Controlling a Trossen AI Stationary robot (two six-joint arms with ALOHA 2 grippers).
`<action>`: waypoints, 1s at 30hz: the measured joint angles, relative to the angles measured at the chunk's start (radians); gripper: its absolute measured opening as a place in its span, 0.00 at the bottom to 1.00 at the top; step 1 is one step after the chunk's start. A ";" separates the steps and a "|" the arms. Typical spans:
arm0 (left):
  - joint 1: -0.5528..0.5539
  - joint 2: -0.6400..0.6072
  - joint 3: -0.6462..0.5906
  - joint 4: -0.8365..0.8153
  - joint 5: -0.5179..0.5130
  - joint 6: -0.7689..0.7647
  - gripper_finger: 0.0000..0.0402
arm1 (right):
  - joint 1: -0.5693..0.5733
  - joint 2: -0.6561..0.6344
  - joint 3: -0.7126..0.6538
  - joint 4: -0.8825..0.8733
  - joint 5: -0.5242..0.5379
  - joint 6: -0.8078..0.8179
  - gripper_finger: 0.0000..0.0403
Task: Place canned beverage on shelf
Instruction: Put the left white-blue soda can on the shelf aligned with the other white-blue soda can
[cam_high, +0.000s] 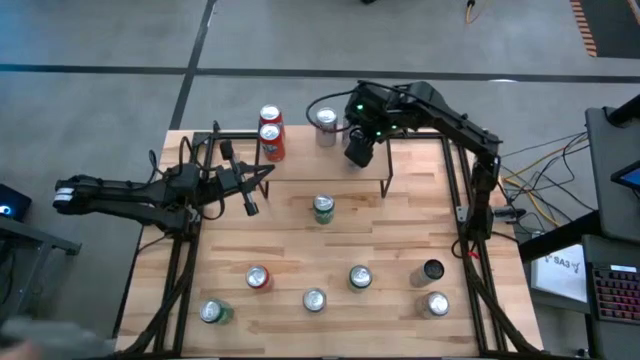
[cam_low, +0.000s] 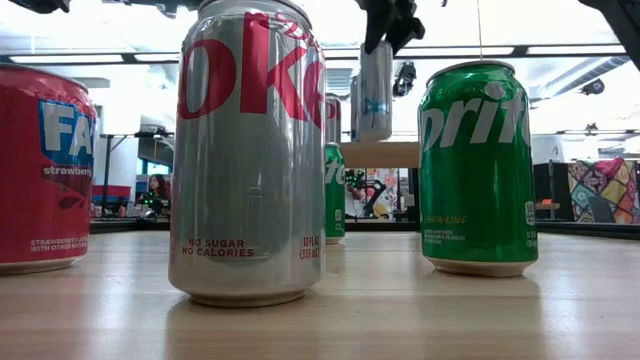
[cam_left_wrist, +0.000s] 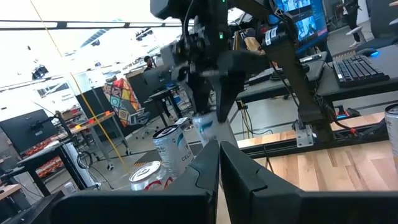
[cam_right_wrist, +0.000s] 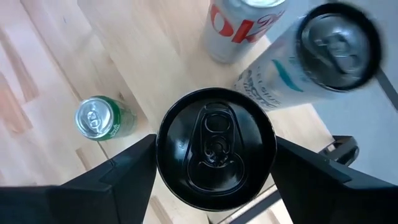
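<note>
The black cylindrical can with a dark pull-tab lid (cam_right_wrist: 216, 148) sits between the fingers of the right tool (cam_high: 358, 150), which are still part open around its sides; in the high view that tool hangs over the far right part of the small raised light-wood shelf on thin black legs (cam_high: 400, 160); a silver can with teal lettering (cam_high: 326, 126) stands on the shelf just beside it, and two red cans (cam_high: 270, 135) stand at the shelf's left end; the grained wooden bench (cam_high: 400, 235) carries green and silver cans nearer the front; the left tool (cam_high: 250, 190) waits over the bench's left side, its fingers nearly together and empty.
</note>
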 joint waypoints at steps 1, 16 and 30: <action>0.000 0.000 0.000 0.000 0.000 -0.001 0.00 | 0.000 -0.012 0.000 0.000 0.000 -0.001 0.70; 0.000 0.002 0.000 0.009 0.000 -0.004 0.00 | -0.002 -0.125 0.000 0.213 0.010 -0.050 0.63; 0.000 0.002 0.000 0.016 0.008 -0.027 0.00 | 0.046 -0.214 -0.037 0.351 0.071 -0.197 0.32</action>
